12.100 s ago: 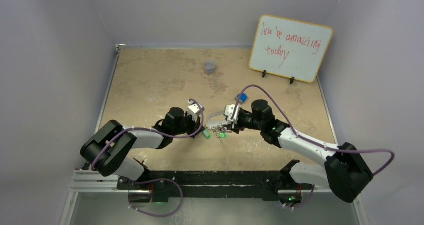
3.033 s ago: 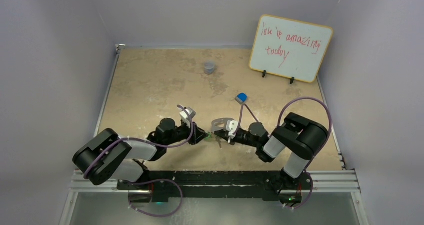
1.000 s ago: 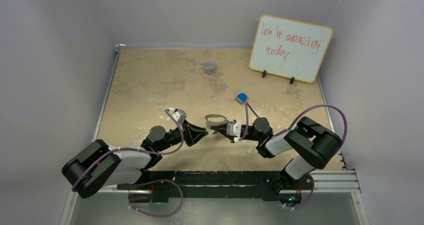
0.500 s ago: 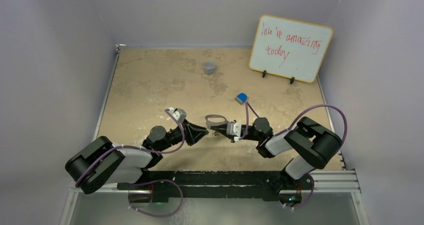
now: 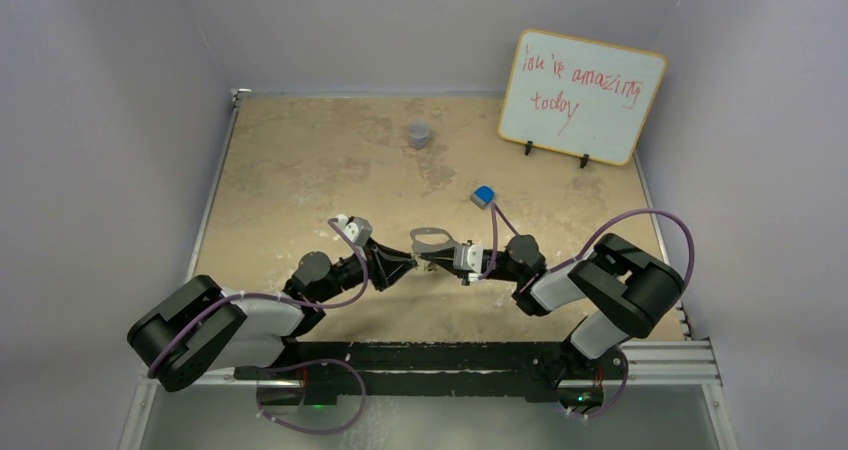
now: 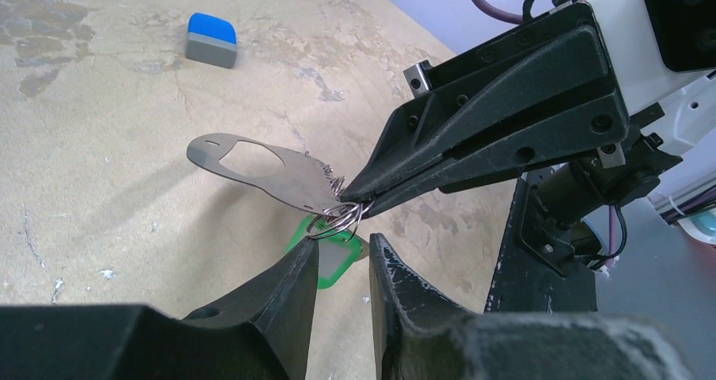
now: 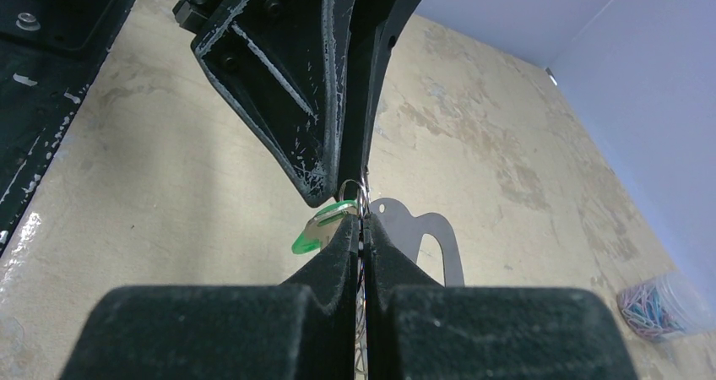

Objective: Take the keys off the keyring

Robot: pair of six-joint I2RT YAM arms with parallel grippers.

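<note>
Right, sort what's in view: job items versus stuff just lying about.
Job:
keyring, pinched in the right gripper
keys, green, hanging off it
left gripper, part open by the keyring

Lying about:
blue block
grey cup
whiteboard

Both arms have glossy black joints and pale grey-white shells — a purple cable loops along each. The left gripper [image 6: 339,266] has matte black tapered fingers [image 6: 279,300], scuffed whitish along the edges in the right wrist view. The right gripper [image 6: 359,196] has long black wedge-shaped fingers [image 6: 507,84] with small recessed screws — behind them a white housing.
</note>
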